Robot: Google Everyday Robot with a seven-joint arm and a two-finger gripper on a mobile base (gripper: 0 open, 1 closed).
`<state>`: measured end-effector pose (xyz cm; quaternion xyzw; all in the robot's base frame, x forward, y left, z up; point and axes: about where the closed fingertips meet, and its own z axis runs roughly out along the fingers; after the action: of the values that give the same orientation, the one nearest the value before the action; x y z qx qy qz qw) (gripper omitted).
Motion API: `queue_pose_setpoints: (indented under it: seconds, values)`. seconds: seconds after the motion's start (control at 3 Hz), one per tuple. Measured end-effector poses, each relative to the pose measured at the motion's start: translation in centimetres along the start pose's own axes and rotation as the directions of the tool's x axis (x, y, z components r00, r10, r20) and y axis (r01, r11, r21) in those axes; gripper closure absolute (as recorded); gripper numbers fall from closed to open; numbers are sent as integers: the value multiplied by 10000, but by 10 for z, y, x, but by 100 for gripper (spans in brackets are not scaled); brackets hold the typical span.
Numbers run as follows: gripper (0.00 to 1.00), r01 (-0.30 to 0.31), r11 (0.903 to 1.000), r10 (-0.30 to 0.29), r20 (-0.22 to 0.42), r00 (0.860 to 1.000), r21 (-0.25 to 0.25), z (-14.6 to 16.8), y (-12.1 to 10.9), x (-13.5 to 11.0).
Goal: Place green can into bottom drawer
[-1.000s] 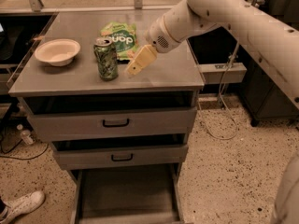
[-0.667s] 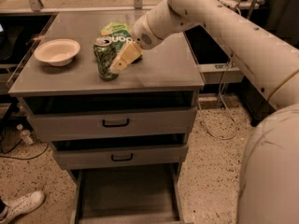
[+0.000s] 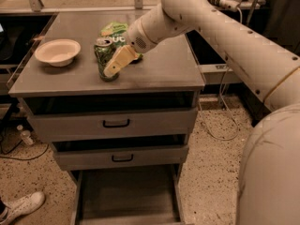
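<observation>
One green can (image 3: 101,56) stands upright on the table (image 3: 161,67), near its front edge, with a flat green snack bag (image 3: 114,30) just behind it and a pale bowl (image 3: 57,52) to its left. The hand (image 3: 111,68) is right at the can's front-right side, touching or nearly touching it, and I cannot tell whether it has closed on the can or is only lined up with it. By my reading the grasp is the step in hand, and the can has not left the table. The bottom drawer (image 3: 126,196) is pulled out below the two shut drawers with black handles (image 3: 116,123). Next, a firm hold is needed, then a lift clear of the table edge and a long descent forward into the drawer.
</observation>
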<state>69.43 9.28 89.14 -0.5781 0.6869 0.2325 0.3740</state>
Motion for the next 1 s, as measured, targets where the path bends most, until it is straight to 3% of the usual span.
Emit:
queue_pose_setpoints:
  seconds: [1.0]
  values:
    - [0,86,9979,-49,574,9983,-648,13,31,-18]
